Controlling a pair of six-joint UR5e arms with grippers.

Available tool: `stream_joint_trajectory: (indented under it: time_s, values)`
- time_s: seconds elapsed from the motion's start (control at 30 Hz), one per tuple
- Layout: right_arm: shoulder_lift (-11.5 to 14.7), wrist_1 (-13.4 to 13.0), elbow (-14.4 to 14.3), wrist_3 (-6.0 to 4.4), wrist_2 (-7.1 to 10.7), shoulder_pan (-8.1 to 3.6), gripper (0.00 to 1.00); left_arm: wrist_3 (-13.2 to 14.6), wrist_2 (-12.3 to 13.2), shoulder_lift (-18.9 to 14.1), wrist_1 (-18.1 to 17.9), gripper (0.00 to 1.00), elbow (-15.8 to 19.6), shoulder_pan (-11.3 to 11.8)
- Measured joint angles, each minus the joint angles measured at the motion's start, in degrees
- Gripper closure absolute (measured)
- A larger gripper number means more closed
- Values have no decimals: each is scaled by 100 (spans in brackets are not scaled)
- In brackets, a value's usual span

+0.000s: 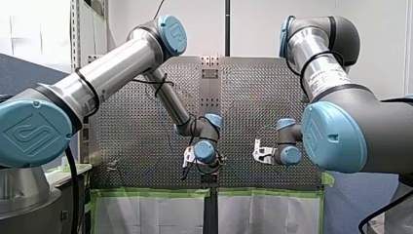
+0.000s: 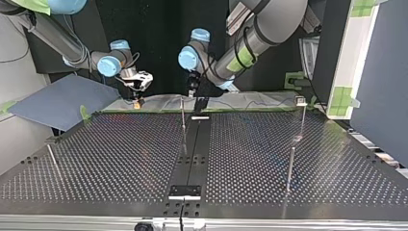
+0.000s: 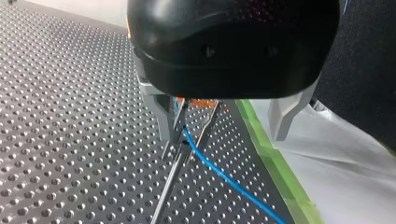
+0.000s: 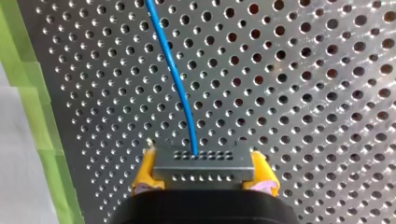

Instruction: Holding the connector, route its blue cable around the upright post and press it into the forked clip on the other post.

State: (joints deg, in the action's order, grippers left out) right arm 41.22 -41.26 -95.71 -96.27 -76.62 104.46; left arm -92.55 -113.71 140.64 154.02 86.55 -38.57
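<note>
- My left end effector (image 3: 219, 137) hangs over the table (image 3: 70, 140) with its metal fingers (image 3: 156, 114) spread wide, gripping nothing. The forked clip (image 3: 181, 150) on its thin post (image 3: 166, 186) stands between them, nearer one finger.
- The blue cable (image 3: 219, 170) comes up from beside the green tape (image 3: 280, 172) at the table's edge. It appears to pass between the clip's tines, low in the fork. I cannot tell whether it is fully seated.
- The step in hand looks to be the press into the clip. It goes best if the cable lies straight across the fork, so it slides down between the tines rather than riding over one.
- My right end effector (image 4: 204, 181) pinches the connector (image 4: 201, 161) between its yellow pads (image 4: 144, 170), and the cable leaves the connector's front face over the table. A light, steady pull seems right. A hard tug could bend the post or strain the cable at the connector.
</note>
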Motion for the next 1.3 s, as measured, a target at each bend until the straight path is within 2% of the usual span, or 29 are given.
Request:
stream_joint_trajectory:
  time_s: [0.53, 1.3]
  values:
    - [-14, -9, -3, -8, 37, 0, 100, 9, -29, -5, -43, 0, -1, -164]
    - [-25, -14, 2, -8, 57, 0, 100, 8, -89, -5, -31, 0, 5, -180]
